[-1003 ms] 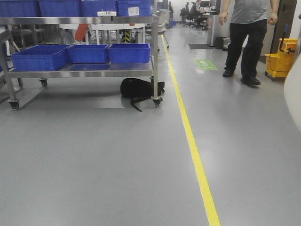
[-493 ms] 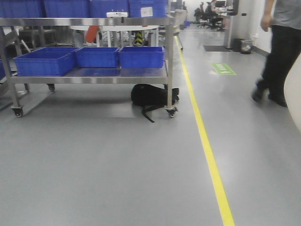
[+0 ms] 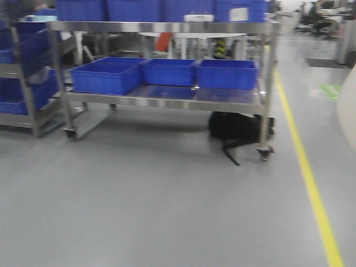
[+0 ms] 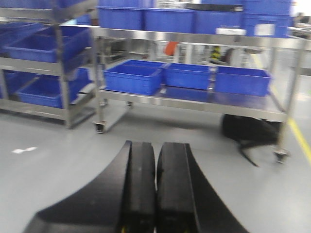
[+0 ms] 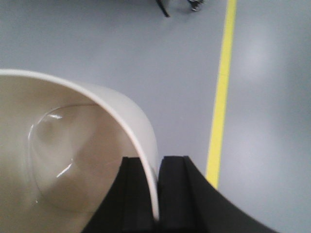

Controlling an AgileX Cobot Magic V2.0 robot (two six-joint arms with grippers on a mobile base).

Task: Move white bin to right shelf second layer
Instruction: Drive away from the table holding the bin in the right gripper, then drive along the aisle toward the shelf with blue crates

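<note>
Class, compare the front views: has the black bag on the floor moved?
No. The black bag lies under the steel cart beside the wheel nearest the yellow line, just as before; only the camera has swung.

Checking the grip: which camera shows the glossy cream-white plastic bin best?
The right wrist view: the glossy cream-white plastic bin fills the lower left of it, its rim pinched in the right gripper. The front view catches only a blurred edge; the left wrist view shows none.

This is looking like a warehouse or factory floor: a yellow lane line (image 3: 311, 189) is running along the grey coated floor (image 3: 156, 211), a wheeled steel cart (image 3: 167, 103) is carrying blue crates (image 3: 105, 78), and a steel rack (image 4: 61, 63) beside it is holding more crates.
</note>
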